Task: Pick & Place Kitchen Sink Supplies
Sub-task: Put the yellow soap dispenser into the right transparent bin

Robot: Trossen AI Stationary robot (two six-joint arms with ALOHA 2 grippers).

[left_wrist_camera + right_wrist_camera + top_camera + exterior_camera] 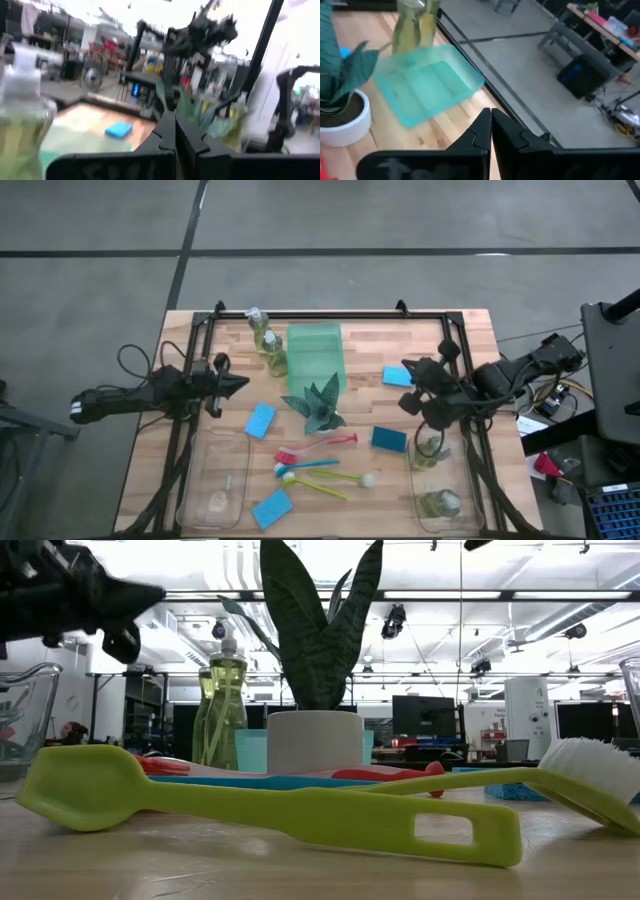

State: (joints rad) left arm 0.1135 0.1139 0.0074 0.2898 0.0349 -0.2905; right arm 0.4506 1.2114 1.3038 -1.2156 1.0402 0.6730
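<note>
Two soap bottles [265,338] stand at the far side next to the green tray [315,358], and two more [436,477] sit in the right clear bin. Blue sponges lie flat on the wood: one [260,420] by my left gripper, one [397,376] by my right gripper, one [389,439] beside the right bin, one [272,507] at the near edge. Red [318,446], blue [306,466] and yellow [335,482] brushes lie near the middle. My left gripper [243,383] hovers shut at the left, pointing right. My right gripper [408,380] hovers shut above the right-hand sponge.
The potted plant [318,406] stands mid-table between the two grippers. A clear bin [212,480] sits near left and another [465,480] near right. A black frame [330,314] runs round the table's edges. Bare wood lies between the brushes and the right bin.
</note>
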